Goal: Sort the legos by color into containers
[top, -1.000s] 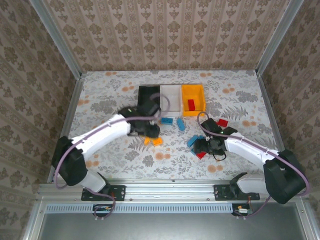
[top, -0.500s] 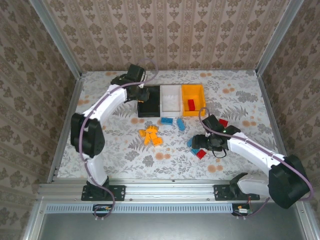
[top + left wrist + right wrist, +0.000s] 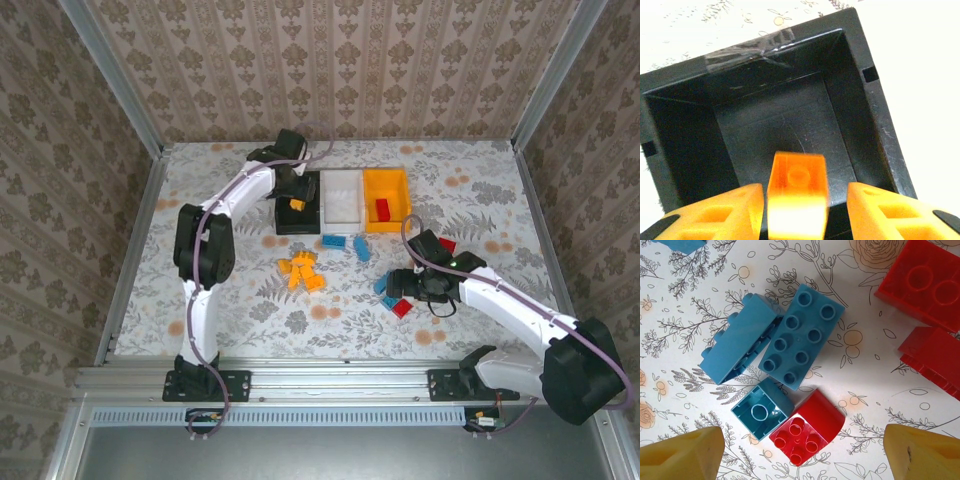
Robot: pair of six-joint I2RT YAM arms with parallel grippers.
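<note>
Blurred orange brick [image 3: 797,185] between the fingers [image 3: 715,215], lower end off-frame, seemingly touching neither.

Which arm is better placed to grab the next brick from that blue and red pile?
Right. The right pincer hangs open directly over the blue bricks and a red brick on the table. The left pincer is away over the black bin, an orange brick between its fingers.

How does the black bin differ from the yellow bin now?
The black bin sits at the row's left end, the yellow bin at its right. The yellow bin holds a red brick; the black bin's visible floor is bare, with an orange brick between the fingers of the left claw above it. Both are open-topped rectangles.
</note>
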